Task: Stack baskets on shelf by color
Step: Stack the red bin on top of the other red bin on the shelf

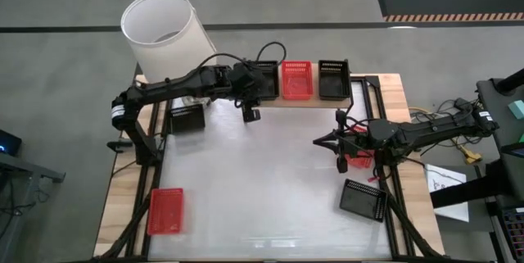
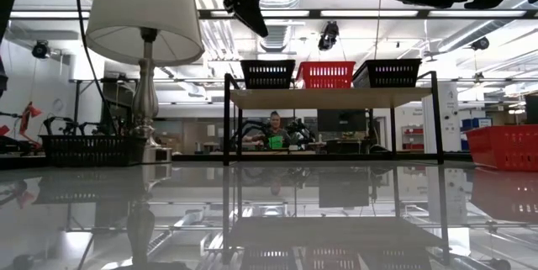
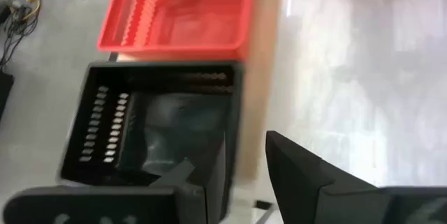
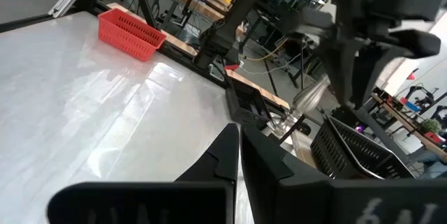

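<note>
Three baskets stand in a row on the light-wood shelf: a black one, a red one and a black one. My left gripper is open and hovers above the near rim of the left black basket; in the low view it hangs clear above the shelf. My right gripper is shut and held over the table's right side, empty. More baskets rest on their bottoms on the table: black, red, black.
A lamp with a white shade stands at the table's far left corner, beside the left arm. A red thing lies partly hidden under my right arm. The white tabletop between the arms is bare. A person sits beyond the shelf.
</note>
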